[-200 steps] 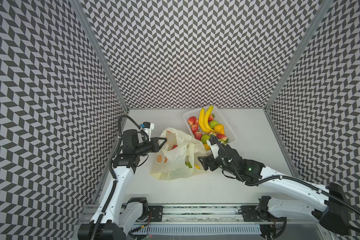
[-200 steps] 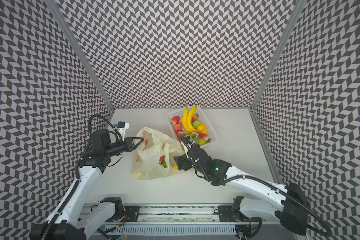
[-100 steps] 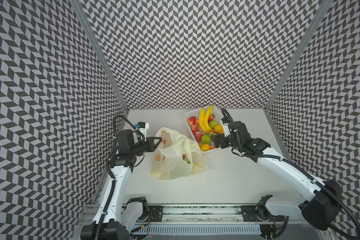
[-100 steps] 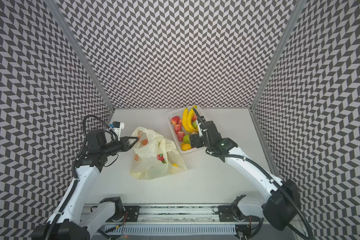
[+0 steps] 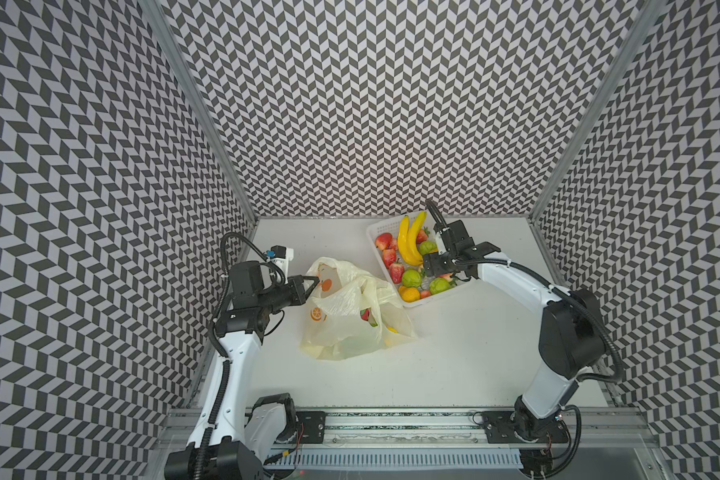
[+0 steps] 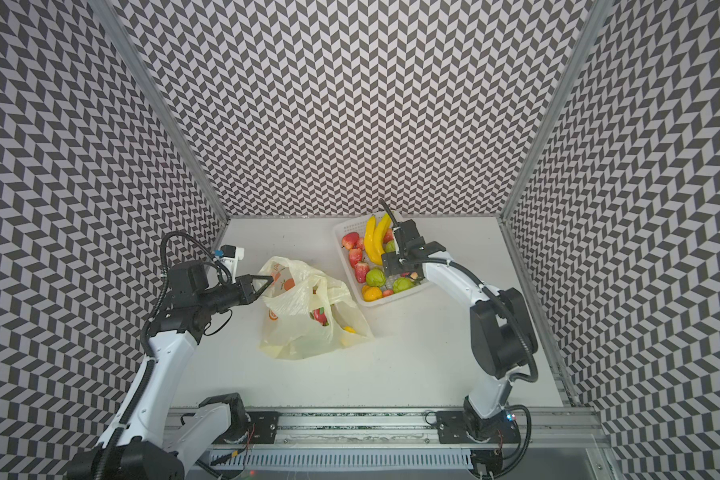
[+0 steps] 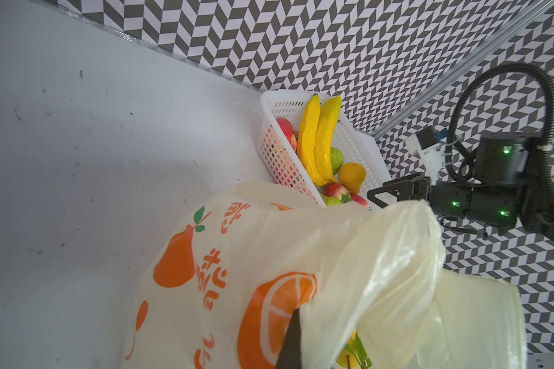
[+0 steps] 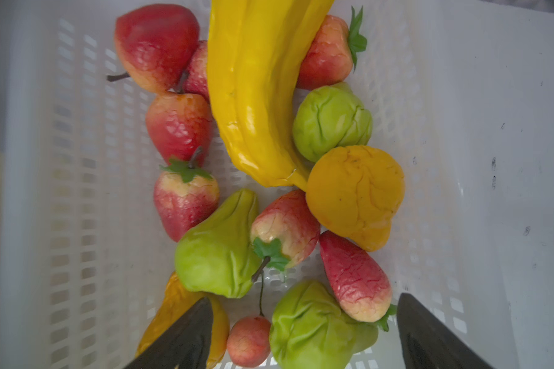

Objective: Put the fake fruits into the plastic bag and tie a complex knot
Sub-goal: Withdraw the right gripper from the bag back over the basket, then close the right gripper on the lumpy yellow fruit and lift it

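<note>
Left gripper (image 5: 313, 283) — clamped shut on the bag (image 5: 350, 328) rim, holding that edge of the mouth up off the table (image 5: 454, 365). In the left wrist view you can see one dark finger (image 7: 291, 342) pinching the plastic beside the printed orange slice.

Right gripper (image 8: 301, 335) — jaws wide, nothing held, pointing down into the basket (image 5: 381, 227) at its near end. Its fingers straddle a green pear (image 8: 314, 329) and a small red fruit (image 8: 248, 340). Can't tell you whether they touch either one.

The bag lies mid-left on the table, mouth at its far end, just beside the basket's near-left corner. Through the plastic you can make out a red fruit (image 5: 366, 314) and a yellow fruit (image 5: 391, 330) inside.

The basket holds the bananas (image 5: 408, 245), strawberries (image 8: 183, 204), an orange (image 8: 352, 195) and two more pears.
</note>
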Tool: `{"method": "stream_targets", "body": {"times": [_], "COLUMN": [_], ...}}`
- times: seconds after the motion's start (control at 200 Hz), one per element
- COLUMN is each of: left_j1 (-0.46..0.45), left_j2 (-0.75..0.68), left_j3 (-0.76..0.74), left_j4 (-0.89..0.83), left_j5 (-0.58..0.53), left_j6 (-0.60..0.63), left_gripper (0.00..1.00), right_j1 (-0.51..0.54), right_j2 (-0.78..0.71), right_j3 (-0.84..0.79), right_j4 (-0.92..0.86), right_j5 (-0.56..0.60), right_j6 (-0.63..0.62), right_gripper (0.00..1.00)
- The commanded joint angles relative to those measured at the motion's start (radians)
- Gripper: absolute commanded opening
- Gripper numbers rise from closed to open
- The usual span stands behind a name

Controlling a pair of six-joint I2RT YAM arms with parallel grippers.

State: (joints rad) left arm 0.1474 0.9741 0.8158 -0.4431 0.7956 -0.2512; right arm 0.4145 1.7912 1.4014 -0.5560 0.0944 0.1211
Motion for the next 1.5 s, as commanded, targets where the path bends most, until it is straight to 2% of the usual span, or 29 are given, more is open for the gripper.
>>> {"method": "stream_targets", "body": {"times": [0.0, 0.26, 0.621, 0.831, 0.971, 1.067, 1.497], "left_j1": [0.009, 0.009, 0.007, 0.007, 0.007, 0.007, 0.005], "left_j2": [-0.003, 0.007, 0.011, 0.012, 0.014, 0.014, 0.014], "left_j3": [0.003, -0.007, -0.041, -0.041, -0.044, -0.041, -0.04], "left_j4": [-0.003, 0.021, 0.076, 0.073, 0.073, 0.073, 0.073], "left_j5": [0.022, 0.045, 0.086, 0.088, 0.087, 0.087, 0.1], "left_j6": [0.018, 0.009, -0.034, -0.031, -0.031, -0.031, -0.028], "left_gripper": [0.0, 0.0, 0.0, 0.0, 0.0, 0.0, 0.0], "right_j1": [-0.022, -0.048, -0.08, -0.093, -0.1, -0.1, -0.108], "right_j2": [0.043, 0.167, 0.289, 0.279, 0.253, 0.239, 0.08], "right_j3": [0.06, 0.158, 0.17, 0.137, 0.109, 0.105, 0.005], "right_j4": [0.026, 0.042, 0.12, 0.189, 0.222, 0.219, 0.271], "right_j5": [0.032, 0.029, -0.045, -0.061, -0.067, -0.055, -0.063], "right_j6": [0.0, -0.018, -0.001, -0.003, 0.002, -0.001, 0.007], "right_gripper": [0.87, 0.87, 0.84, 0.77, 0.61, 0.55, 0.47]}}
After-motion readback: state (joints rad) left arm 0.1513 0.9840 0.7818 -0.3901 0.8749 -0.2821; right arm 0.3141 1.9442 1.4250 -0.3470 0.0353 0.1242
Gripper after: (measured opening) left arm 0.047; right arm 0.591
